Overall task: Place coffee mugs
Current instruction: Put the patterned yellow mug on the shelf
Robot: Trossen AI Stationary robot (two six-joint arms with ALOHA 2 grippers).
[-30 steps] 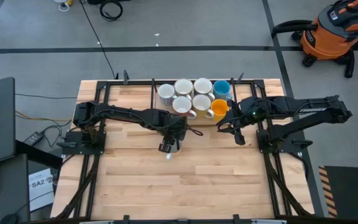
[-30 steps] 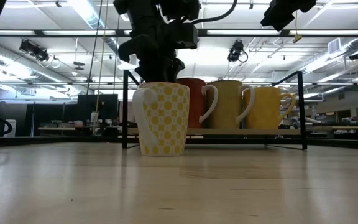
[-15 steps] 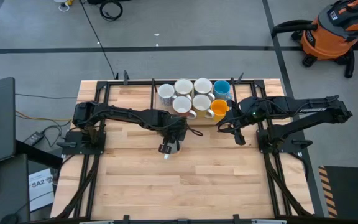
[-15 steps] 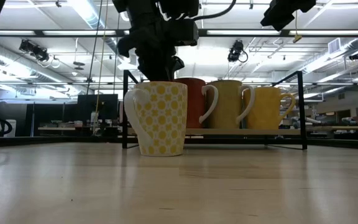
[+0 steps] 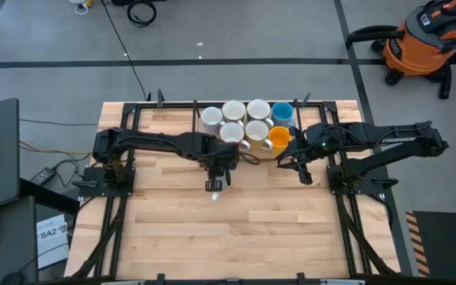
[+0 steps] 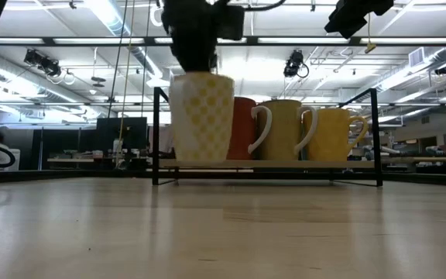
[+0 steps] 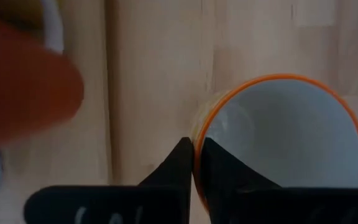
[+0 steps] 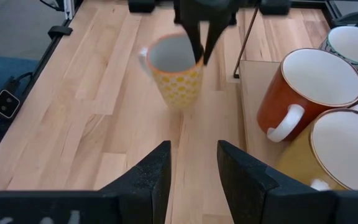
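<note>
A yellow-dotted coffee mug (image 6: 202, 116) with an orange rim and white inside hangs above the table's middle. My left gripper (image 5: 216, 182) is shut on it from above. Its handle (image 8: 145, 59) shows in the right wrist view. Several other coffee mugs (image 5: 248, 127), white, orange-yellow and blue, stand upright and close together on a low black-framed rack (image 6: 374, 139) at the far edge. My right gripper (image 8: 191, 155) waits open above the table beside the rack's right end (image 5: 301, 170), holding nothing. My left gripper pinches the mug's rim (image 7: 194, 134) on the side away from the handle, one finger inside the cup and one outside. The fingers (image 8: 201, 40) come from above, pointing steeply down. The mug hangs upright below them, its base (image 6: 202, 160) clear of the table.
An orange-red mug (image 8: 306, 93) and a yellow one (image 6: 327, 132) stand at the rack's near side, close to the lifted mug. Bare wooden table (image 5: 236, 237) lies toward the near edge. An orange vacuum (image 5: 426, 39) stands on the floor beyond the table.
The dotted mug stood on the table and turned a little there, its handle swinging round. My left gripper has then gone straight up with it. The mug now hangs upright, clear of the table. My right arm has kept still.
</note>
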